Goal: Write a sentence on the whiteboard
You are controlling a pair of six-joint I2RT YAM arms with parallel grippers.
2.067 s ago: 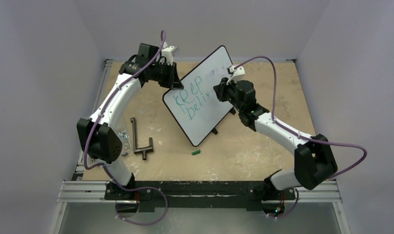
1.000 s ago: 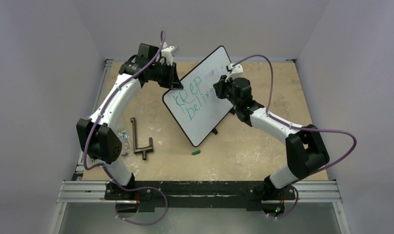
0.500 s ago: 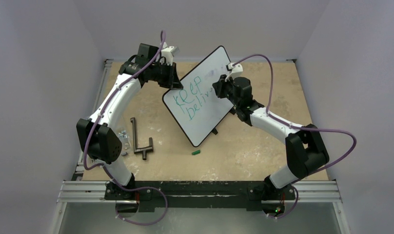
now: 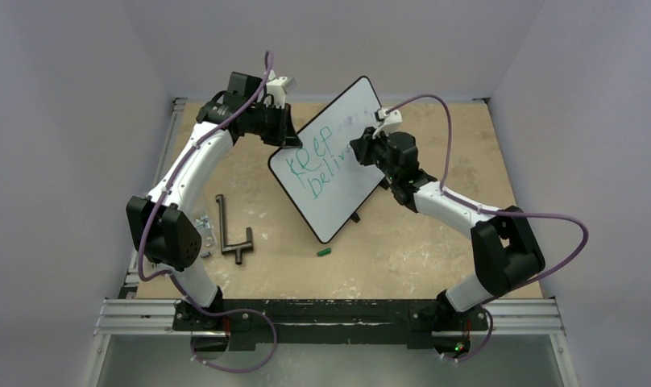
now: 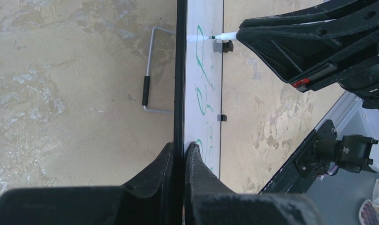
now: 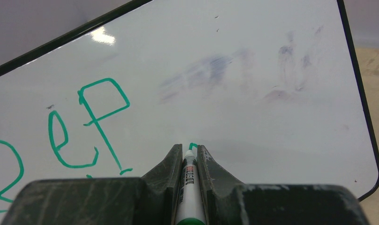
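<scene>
Left claw [image 5: 179, 150] is closed on the black frame edge of the whiteboard [image 4: 346, 121], one finger on each face, and the board is tilted. Right claw [image 6: 190, 149] is closed on a marker [image 6: 189, 187] with its tip touching the board face; there is a small green mark right at the tip. Green writing [image 4: 304, 157] sits left of the right claw: "Keep" on the upper line and a second line starting "beliv" under it. Ahead and right of the marker tip the board is blank white with faint purple-grey smudges. Its rounded corner and right-hand frame edge are well off to the right of that claw. Beyond the left claw, on the back side of the board, a wire stand [image 5: 145, 91] rests on the tan, mottled surface [image 4: 435, 234]. A green cap [image 4: 324, 252] lies near the board's lower corner, well apart from both claws. A dark T-shaped tool [image 4: 224, 222] lies beside the left arm. Pale walls [image 4: 80, 121] enclose three sides of the surface.
</scene>
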